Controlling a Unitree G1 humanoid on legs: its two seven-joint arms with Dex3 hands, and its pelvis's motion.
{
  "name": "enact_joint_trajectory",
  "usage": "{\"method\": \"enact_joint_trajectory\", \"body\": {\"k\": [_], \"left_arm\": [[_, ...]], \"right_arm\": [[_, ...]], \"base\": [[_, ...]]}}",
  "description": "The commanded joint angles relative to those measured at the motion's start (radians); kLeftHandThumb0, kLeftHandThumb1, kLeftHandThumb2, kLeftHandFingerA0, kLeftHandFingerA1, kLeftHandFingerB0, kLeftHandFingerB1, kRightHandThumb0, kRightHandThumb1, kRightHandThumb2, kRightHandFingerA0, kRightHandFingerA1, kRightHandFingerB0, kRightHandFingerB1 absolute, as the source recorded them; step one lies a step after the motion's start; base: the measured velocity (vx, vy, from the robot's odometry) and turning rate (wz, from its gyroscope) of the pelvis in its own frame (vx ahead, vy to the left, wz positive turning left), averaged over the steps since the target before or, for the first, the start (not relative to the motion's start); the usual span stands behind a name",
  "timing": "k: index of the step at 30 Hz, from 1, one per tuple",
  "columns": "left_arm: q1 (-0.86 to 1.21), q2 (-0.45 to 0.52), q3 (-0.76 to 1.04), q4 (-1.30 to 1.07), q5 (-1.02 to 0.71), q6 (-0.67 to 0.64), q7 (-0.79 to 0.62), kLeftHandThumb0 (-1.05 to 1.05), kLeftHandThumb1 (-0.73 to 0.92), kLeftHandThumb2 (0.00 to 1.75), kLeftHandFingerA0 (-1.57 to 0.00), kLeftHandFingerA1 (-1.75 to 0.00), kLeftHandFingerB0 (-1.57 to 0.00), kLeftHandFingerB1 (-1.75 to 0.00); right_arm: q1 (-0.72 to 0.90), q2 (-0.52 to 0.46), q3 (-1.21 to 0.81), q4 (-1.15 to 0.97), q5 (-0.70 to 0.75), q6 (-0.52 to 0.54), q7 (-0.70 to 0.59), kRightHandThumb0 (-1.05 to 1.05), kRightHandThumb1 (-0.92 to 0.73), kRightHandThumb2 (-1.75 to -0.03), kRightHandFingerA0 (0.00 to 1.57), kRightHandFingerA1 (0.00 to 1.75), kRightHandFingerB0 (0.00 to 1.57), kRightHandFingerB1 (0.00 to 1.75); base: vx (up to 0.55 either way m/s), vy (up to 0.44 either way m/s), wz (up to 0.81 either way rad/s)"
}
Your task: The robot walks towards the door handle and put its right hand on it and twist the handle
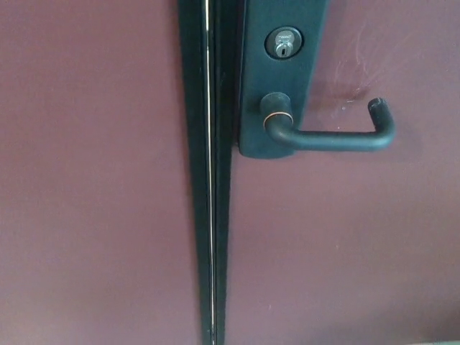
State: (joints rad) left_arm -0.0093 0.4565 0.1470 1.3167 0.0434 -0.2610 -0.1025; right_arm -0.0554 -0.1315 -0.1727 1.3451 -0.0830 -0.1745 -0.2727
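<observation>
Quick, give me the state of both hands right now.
Left hand: not in view.
Right hand: not in view; nothing touches the door handle, which sits level below the keyhole.

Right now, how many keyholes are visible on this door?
1. The keyhole sits near the top of the dark plate, directly above the lever handle. The plate runs past the top edge, so any above are out of frame.

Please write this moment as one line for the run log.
stage: approach | door handle: level, untouched | keyhole: above it | hands: not in view
</observation>
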Motion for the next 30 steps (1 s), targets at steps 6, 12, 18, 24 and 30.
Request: {"method": "enact_joint_trajectory", "body": {"k": [6,12,18,24,30], "left_arm": [[0.006,0.002,0.0,0.006,0.013,0.004,-0.005,-0.21,0.31,0.88,-0.59,-0.82,-0.49,-0.71],[0.009,0.0,0.019,0.003,0.002,-0.006,-0.007,-0.22,0.31,0.88,-0.59,-0.83,-0.5,-0.72],[-0.008,0.008,0.047,-0.006,-0.013,-0.003,-0.026,-0.22,0.31,0.89,-0.58,-0.83,-0.49,-0.72],[-0.018,0.011,0.069,-0.017,-0.021,-0.011,-0.052,-0.24,0.3,0.88,-0.6,-0.85,-0.46,-0.71],[-0.013,0.007,0.07,-0.016,-0.017,-0.021,-0.052,-0.23,0.3,0.88,-0.61,-0.86,-0.47,-0.71]], "right_arm": [[0.004,-0.003,-0.008,-0.001,0.01,-0.006,0.017,-0.34,-0.63,-0.59,0.69,0.52,0.48,0.4],[-0.045,-0.027,-0.118,-0.03,0.111,-0.031,0.103,-0.35,-0.62,-0.58,0.6,0.48,0.48,0.4],[0.002,-0.092,-0.226,-0.139,0.192,-0.116,0.222,-0.47,-0.49,-0.78,0.46,0.56,0.39,0.5],[0.128,-0.185,-0.325,-0.39,0.289,-0.16,0.392,-0.51,-0.48,-0.78,0.42,0.54,0.35,0.48],[0.274,-0.216,-0.379,-0.803,0.37,-0.081,0.446,-0.47,-0.59,-0.57,0.45,0.41,0.39,0.35]], "base": [[0.0,0.0,0.0],[0.0,0.0,0.0],[0.0,0.0,0.0],[0.0,0.0,0.0],[0.0,0.0,0.0]]}}
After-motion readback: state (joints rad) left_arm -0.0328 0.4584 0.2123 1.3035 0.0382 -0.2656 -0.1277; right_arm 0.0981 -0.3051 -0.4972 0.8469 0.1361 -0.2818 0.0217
